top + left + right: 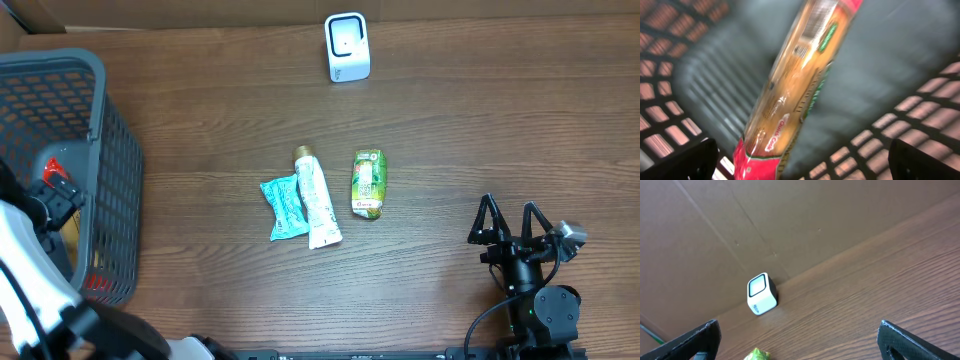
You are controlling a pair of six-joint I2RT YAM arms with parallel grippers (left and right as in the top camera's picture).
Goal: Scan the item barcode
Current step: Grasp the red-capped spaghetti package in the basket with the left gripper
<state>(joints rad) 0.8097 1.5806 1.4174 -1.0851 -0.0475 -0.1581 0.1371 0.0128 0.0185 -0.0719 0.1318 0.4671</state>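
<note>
The grey basket at the left edge holds a long packet with red ends and a clear middle, lying aslant on its solid floor. The left tool hangs over it inside the basket with its fingers spread wide and gripping nothing, so that item looks about to be picked up. Three more lie mid-desk and seem to be already dealt with: a white tube, with a green packet apart to one side and a teal packet touching its other side. The right tool sits low at the near right, well apart from them, fingers open and empty. The small white scanner stands at the far edge with its window facing the arms. By my reckoning, about three quarters of the job is done if all four need scanning. The desk is dark wood grain, flat and otherwise bare, and a plain brown cardboard wall closes off the far side just behind the scanner.
</note>
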